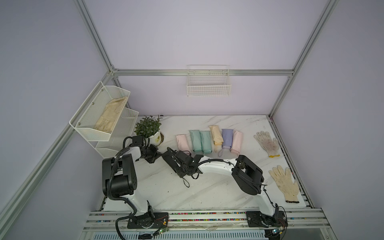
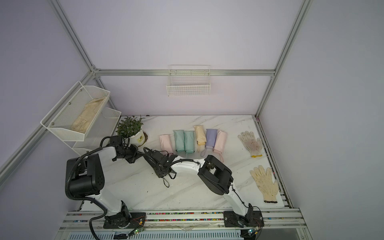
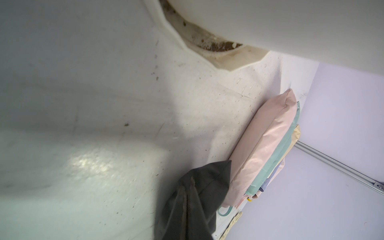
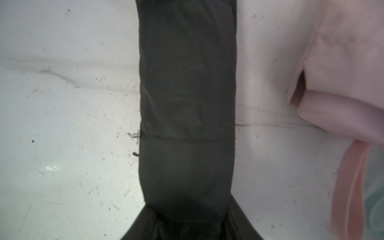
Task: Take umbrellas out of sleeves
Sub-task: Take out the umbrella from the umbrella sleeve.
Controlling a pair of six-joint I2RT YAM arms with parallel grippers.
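A black sleeve point(image 1: 167, 155) with the black umbrella inside lies slanted on the marble table point(image 1: 207, 187), left of centre. My left gripper point(image 1: 161, 154) is shut on the sleeve's far end; the left wrist view shows that black cloth point(image 3: 197, 197) bunched. My right gripper point(image 1: 179, 169) grips the near end, and the black tube point(image 4: 187, 83) runs straight away from its jaws. A black wrist loop point(image 1: 186, 182) trails behind. Several pastel umbrellas in sleeves lie in a row behind: pink point(image 1: 182, 142), mint point(image 1: 195, 140), yellow point(image 1: 216, 135), lavender point(image 1: 226, 138).
A potted plant point(image 1: 151, 133) stands just behind my left wrist. A white mesh shelf point(image 1: 87, 124) with beige gloves hangs at the left, a wire basket point(image 1: 208, 91) on the back wall. Two knit gloves point(image 1: 267, 143) point(image 1: 284, 182) lie at the right edge.
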